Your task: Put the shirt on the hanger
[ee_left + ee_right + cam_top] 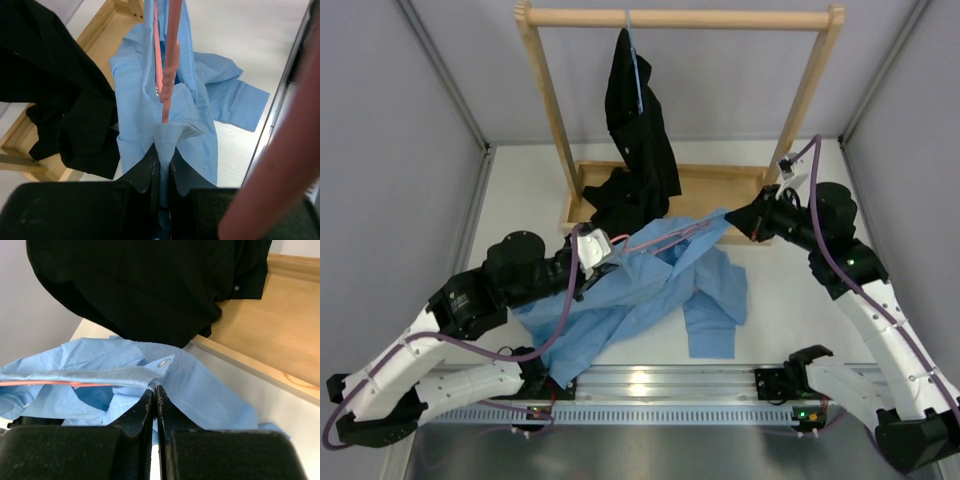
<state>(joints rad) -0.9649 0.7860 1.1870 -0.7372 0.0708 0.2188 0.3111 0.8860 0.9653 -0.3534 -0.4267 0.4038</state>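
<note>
The light blue shirt point(650, 290) lies crumpled on the table and is lifted and stretched between my two grippers. The pink hanger point(665, 236) runs inside its raised upper edge. My left gripper point(603, 247) is shut on a fold of the shirt point(200, 100) at its collar end point(164, 155). The hanger's twisted pink wire point(172, 50) rises just ahead of the jaws. My right gripper point(732, 220) is shut on the shirt's edge point(154, 390) beside a button. The shirt point(210, 390) drapes below, with the hanger's wire point(50, 383) showing under the taut fabric.
A wooden rack point(680, 18) stands at the back, its base point(720, 185) just behind the shirt. A black garment point(638, 130) hangs from it on a thin blue hanger point(636, 70). A metal rail point(660, 385) runs along the near edge. Grey walls close both sides.
</note>
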